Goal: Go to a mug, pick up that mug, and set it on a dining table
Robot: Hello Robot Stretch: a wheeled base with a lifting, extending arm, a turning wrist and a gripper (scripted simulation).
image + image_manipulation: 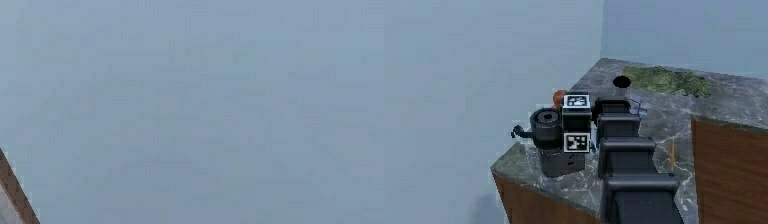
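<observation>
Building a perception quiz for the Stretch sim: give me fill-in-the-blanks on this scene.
1. The dark arm rises from the arm side view's ___ edge.
2. Two white squares with ___ marks stand at its far end.
3. The gripper sits to the ___ of those squares in the picture.
4. The patch on the far part of the grey countertop is ___.
Missing words: bottom; black; left; green.

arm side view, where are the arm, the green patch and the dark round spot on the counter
arm (636, 190), arm side view, top face of the dark bar
green patch (667, 80), arm side view, its middle
dark round spot (622, 78), arm side view, its centre
</observation>
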